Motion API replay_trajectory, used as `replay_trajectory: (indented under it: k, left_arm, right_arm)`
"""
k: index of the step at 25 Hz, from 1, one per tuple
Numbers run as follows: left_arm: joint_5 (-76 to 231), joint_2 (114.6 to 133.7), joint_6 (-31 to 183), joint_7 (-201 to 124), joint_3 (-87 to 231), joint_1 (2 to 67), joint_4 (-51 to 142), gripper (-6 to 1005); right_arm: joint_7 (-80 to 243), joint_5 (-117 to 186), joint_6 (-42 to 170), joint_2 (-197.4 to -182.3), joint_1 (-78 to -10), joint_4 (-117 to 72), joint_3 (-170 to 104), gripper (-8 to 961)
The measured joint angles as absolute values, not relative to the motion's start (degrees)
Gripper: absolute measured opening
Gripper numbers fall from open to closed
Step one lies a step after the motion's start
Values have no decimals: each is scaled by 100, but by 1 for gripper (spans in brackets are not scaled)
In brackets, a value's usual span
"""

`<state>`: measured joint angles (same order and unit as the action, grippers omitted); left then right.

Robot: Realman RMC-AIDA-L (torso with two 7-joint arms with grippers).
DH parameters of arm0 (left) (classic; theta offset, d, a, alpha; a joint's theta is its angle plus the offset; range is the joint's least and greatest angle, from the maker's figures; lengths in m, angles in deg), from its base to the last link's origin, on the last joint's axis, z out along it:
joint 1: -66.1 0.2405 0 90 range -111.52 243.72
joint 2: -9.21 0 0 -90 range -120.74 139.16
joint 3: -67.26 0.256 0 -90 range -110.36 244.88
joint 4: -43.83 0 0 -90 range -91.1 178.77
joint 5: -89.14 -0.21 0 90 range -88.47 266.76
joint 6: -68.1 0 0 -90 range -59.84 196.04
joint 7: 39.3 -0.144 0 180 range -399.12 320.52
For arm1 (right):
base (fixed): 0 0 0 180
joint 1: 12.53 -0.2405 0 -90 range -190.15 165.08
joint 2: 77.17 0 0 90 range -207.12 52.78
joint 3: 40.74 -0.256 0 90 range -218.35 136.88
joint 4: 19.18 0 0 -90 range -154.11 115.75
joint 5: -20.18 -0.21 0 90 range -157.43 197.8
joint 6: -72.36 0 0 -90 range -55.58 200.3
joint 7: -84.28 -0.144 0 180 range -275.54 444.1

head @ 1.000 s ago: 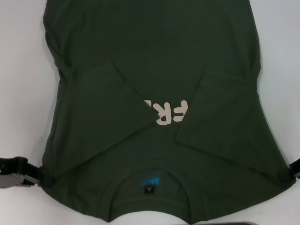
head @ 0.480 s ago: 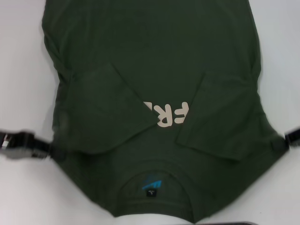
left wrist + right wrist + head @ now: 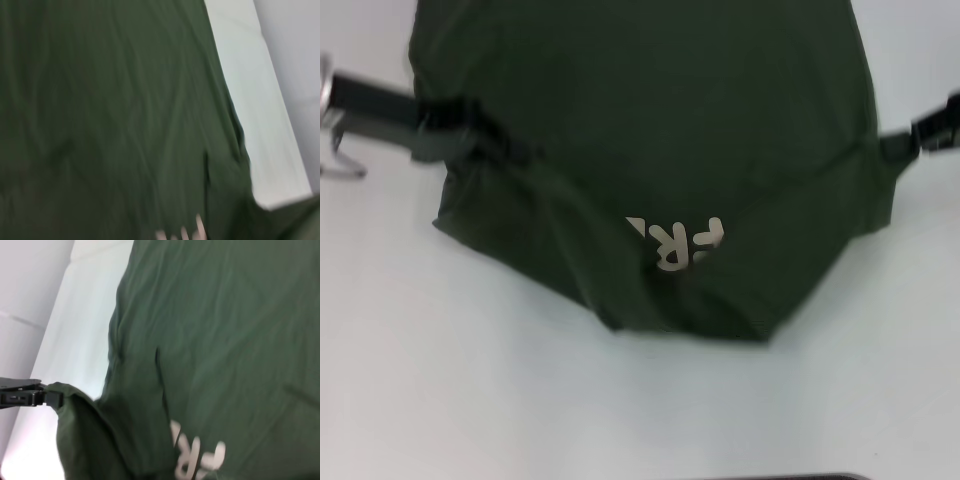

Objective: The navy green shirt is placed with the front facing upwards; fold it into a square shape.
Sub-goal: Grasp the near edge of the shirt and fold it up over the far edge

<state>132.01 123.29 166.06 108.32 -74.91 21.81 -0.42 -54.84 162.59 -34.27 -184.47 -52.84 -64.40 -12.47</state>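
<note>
Nearest the robot, a bare strip of the white desk [image 3: 620, 410] runs across the head view. Beyond it hangs the lifted near edge of the navy green shirt [image 3: 650, 130]: the cloth sags to a low point around the middle, with part of the cream lettering [image 3: 678, 240] showing just above that sagging edge. From there the shirt rises on both sides toward the two hands. The left hand [image 3: 445, 135] is at the shirt's left edge, fingers pressed together on a bunched fold of the fabric, its dark arm reaching in from the left border. The right hand [image 3: 900, 145] is at the shirt's right edge, pinching the cloth there; only its tip shows at the picture's border. Farther off, the rest of the shirt lies spread on the desk up to the top of the head view. The left wrist view is almost all wrinkled green cloth beside a pale band of desk. The right wrist view shows the lettering and, farther off, the left hand clamped on a raised corner of fabric.
</note>
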Motion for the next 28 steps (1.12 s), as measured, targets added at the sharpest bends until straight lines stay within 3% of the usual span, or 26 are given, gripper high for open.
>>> replay_trajectory:
  k: [7, 10, 28]
  left_arm:
    - [13194, 12337, 15167, 11250, -7471, 1835, 43, 34]
    - [13224, 12386, 14575, 11330, -7469, 1801, 85, 34]
    - [13232, 12617, 12019, 11334, -7051, 1140, 932, 34]
  right_arm:
    - [-5640, 16252, -2856, -18256, -5557, -6450, -1262, 34]
    - [-5706, 16172, -2451, -18247, -5550, -6441, -1268, 34]
    - [-5556, 15871, -33, -18489, -5729, -6116, -665, 34]
